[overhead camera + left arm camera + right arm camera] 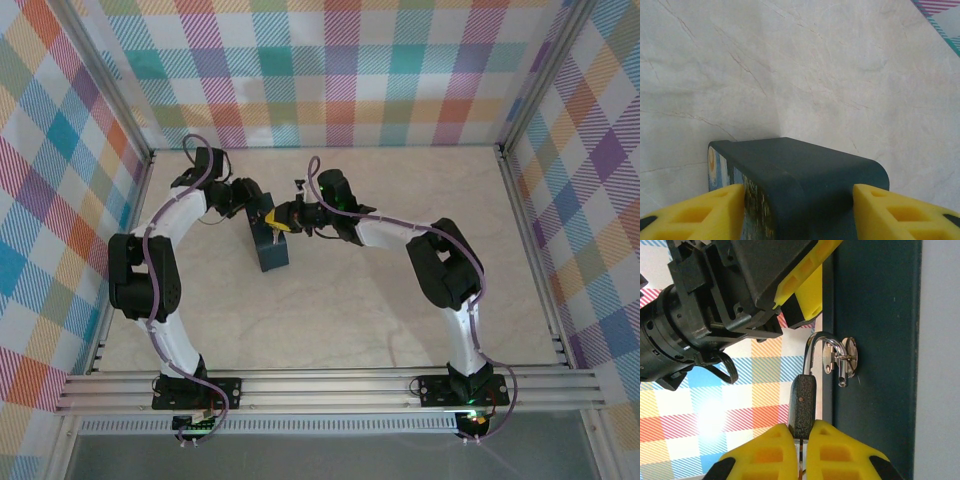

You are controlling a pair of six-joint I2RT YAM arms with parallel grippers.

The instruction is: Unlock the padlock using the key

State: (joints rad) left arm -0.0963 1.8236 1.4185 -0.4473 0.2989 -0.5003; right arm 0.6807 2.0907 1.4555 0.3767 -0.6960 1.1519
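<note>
Two grippers meet at the blue box (805, 170), standing on the table (350, 330) a little left of its middle. We see the left gripper (799, 200) clamped across it. The padlock (803, 407), small, dark and textured, loops its silver shackle through the box's hasp (847, 360). The right gripper (801, 436), jaws pressed together, touches its lower end.

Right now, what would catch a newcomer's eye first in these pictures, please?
The dark blue box mid-table, where both arms meet: the left gripper clasps it between yellow fingers. At its side the right gripper pinches the key in the small dark padlock, its shackle hooked through the box's metal hasp.
</note>
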